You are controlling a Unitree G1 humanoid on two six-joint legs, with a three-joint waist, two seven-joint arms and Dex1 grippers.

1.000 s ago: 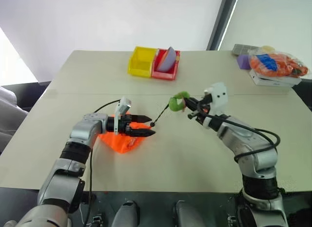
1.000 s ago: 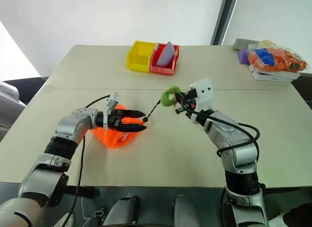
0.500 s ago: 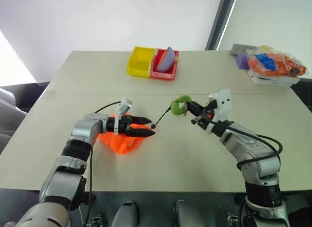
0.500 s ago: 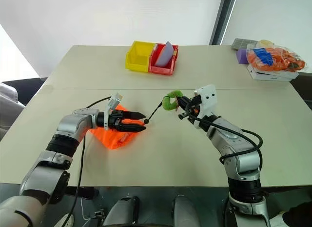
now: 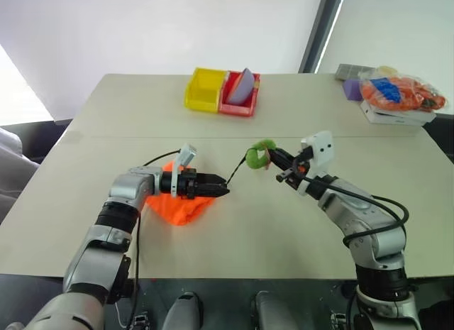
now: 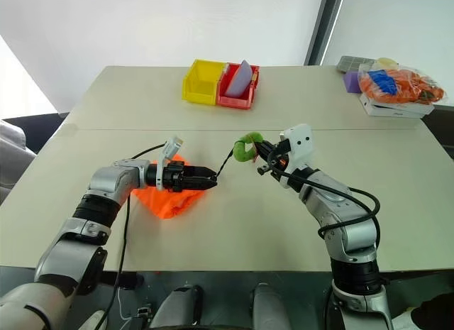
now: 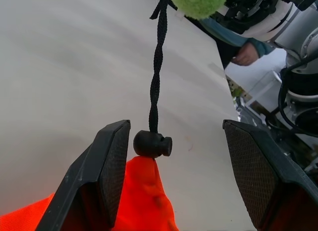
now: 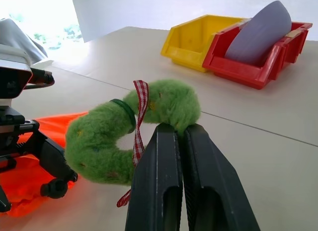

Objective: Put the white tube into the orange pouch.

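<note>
1. The left pincer (image 7: 171, 156) has narrowed around the cord stopper (image 7: 152, 144), fingers still apart.
2. The right pincer (image 8: 180, 136) stays clamped on the green charm (image 8: 134, 126).
3. The orange pouch (image 5: 181, 206) lies on the table (image 5: 234, 231), probably being cinched.

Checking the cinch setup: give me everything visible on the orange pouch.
The orange pouch is neon-orange soft fabric, crumpled on the beige table and gathered to a peak at a black cord stopper. A twisted black cord runs up to a fuzzy green curved charm with a red-checked ribbon, clamped in the right pincer. The left pincer brackets the stopper, one finger against it.
</note>
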